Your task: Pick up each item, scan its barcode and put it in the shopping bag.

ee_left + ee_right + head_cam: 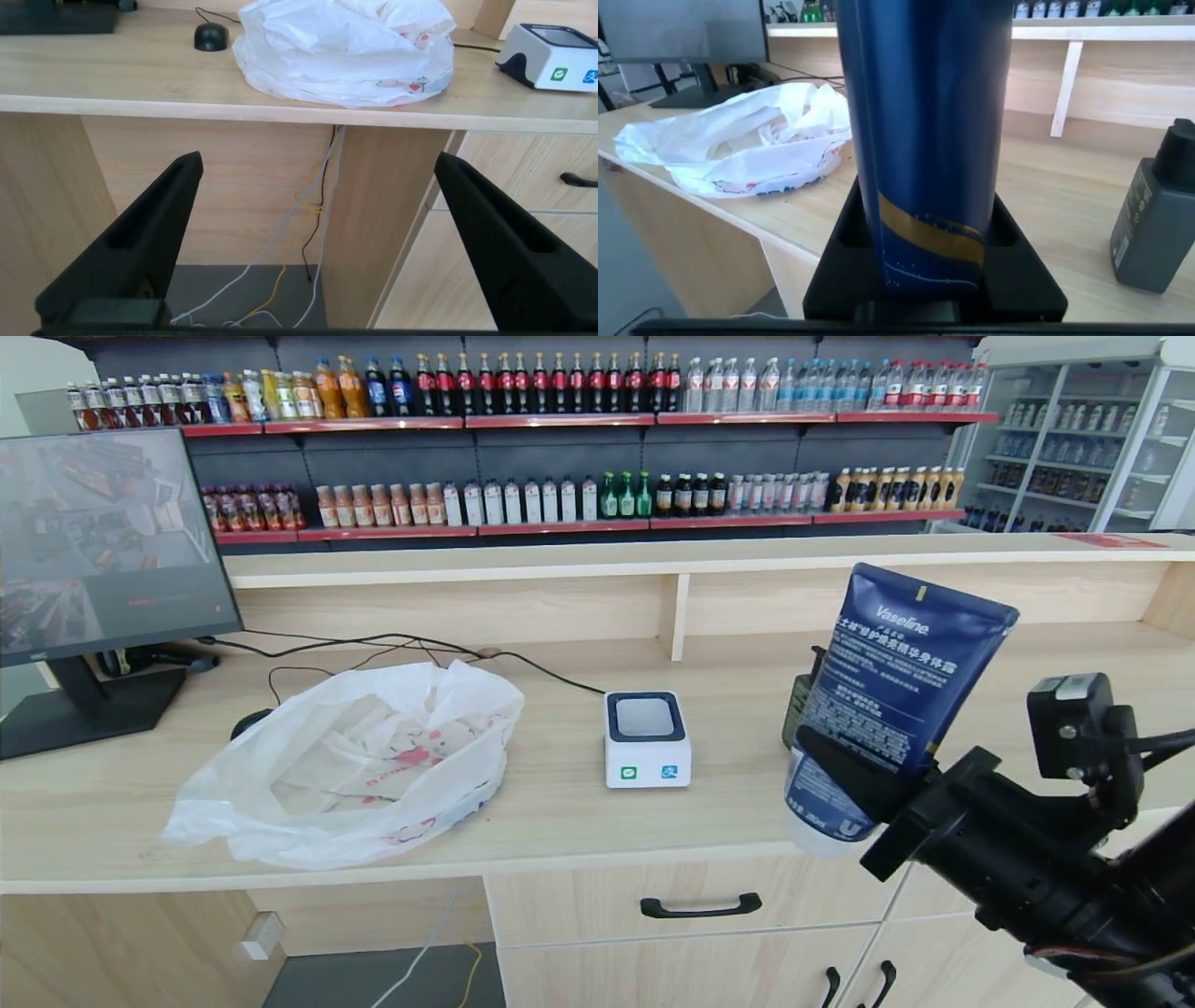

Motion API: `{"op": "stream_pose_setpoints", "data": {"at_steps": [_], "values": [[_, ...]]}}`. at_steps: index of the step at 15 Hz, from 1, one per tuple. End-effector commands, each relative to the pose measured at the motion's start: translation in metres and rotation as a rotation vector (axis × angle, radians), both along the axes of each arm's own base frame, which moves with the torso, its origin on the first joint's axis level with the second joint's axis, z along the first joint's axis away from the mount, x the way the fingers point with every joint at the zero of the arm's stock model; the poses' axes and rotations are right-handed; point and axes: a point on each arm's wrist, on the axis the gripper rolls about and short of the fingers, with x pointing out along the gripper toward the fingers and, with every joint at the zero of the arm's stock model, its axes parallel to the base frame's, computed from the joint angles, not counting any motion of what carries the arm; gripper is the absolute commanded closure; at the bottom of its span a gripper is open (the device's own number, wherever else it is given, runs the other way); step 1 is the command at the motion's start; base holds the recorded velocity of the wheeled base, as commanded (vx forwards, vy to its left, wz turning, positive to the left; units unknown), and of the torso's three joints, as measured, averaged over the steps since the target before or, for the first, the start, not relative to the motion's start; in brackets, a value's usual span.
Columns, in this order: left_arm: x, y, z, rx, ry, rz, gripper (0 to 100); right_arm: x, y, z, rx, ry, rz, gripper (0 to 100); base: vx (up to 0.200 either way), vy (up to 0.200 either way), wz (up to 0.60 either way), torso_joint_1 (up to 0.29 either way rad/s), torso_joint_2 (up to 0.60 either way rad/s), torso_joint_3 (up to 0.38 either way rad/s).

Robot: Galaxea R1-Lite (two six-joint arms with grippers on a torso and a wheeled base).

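A: What do we have in the right gripper?

B: We have the blue tube clamped between its jaws near the cap end, held up off the counter. The cap is down and the crimped end tilts up, to the right. From the wrist's own camera we see the blue tube rising straight out of the right gripper, a finger pressed to each side.

A: And what do we find around those jaws?

B: Just beyond them a dark pump bottle stands on the counter, partly hidden behind the tube. The scanner sits to the jaws' left, apart from them, with its window facing up. Farther left again lies the shopping bag, slack and open-mouthed.

A: The left gripper?

B: We see its jaws spread wide with nothing between them. It hangs lower than the counter's edge, facing the open bay where cables dangle. Above and ahead of those jaws we see the shopping bag — a mouse to one side of it, the scanner to the other.
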Motion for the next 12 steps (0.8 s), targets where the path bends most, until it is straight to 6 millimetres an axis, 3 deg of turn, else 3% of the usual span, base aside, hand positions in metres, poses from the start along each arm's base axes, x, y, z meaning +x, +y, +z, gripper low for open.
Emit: {"op": "stream_pose_setpoints", "data": {"at_steps": [1, 5, 12], "values": [[0.000, 0.000, 0.000, -0.001, 0.000, 0.000, 0, -0.013, -0.009, 0.008, 0.020, -0.031, 0.003, 100, 0.000, 0.000, 0.00, 0.000, 0.00, 0.000], [0.000, 0.000, 0.000, -0.001, 0.000, 0.000, 0, -0.020, -0.011, 0.011, 0.030, -0.046, 0.074, 100, 0.000, 0.000, 0.00, 0.000, 0.00, 0.000], [0.000, 0.000, 0.000, -0.001, 0.000, 0.000, 0, -0.028, 0.004, 0.027, 0.267, 0.065, 0.335, 100, 0.000, 0.000, 0.00, 0.000, 0.00, 0.000]]}}
